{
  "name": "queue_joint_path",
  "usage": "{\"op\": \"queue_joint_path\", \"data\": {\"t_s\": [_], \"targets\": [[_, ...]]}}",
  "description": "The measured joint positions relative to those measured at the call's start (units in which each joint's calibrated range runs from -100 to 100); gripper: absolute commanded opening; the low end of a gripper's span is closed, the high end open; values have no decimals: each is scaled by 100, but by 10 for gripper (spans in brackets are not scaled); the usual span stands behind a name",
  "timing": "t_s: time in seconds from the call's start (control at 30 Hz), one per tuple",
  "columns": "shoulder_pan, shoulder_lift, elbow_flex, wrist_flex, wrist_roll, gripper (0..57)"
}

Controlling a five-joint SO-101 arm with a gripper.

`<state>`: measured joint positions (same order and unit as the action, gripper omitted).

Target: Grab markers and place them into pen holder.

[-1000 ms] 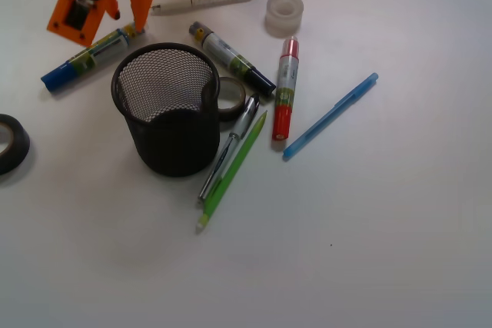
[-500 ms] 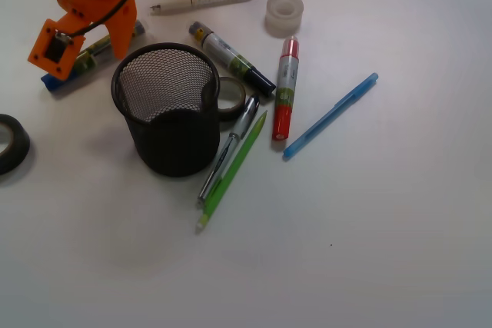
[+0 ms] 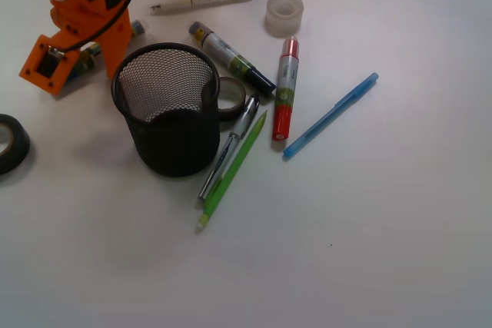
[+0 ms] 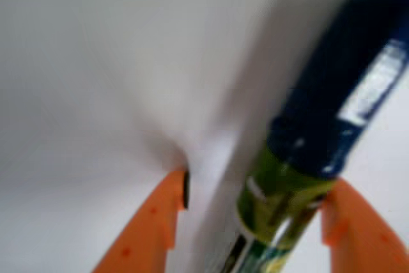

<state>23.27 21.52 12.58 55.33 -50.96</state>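
The blue-capped marker lies on the table between my gripper's orange fingers. It is close against the right finger, with a gap to the left one. The gripper is open. In the front view the gripper hides most of this marker; only its grey end and a bit of label show. The black mesh pen holder stands upright just to the right. The black-capped marker and the red-capped marker lie right of the holder.
A silver pen and a green pen lie against the holder's right side, a blue pen farther right. A brown tape roll, clear tape roll, black tape roll and white pen are around.
The gripper has moved left and down over the blue-capped marker, which was plainly visible a second ago and is now mostly covered. Nothing else has moved.
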Motion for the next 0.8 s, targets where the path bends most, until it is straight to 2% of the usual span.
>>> {"op": "queue_joint_path", "data": {"t_s": [0.2,0.57,0.8], "targets": [[7,131,-485,527,0,7],[-7,87,-818,1002,293,5],[15,-1220,-2273,2082,444,5]]}}
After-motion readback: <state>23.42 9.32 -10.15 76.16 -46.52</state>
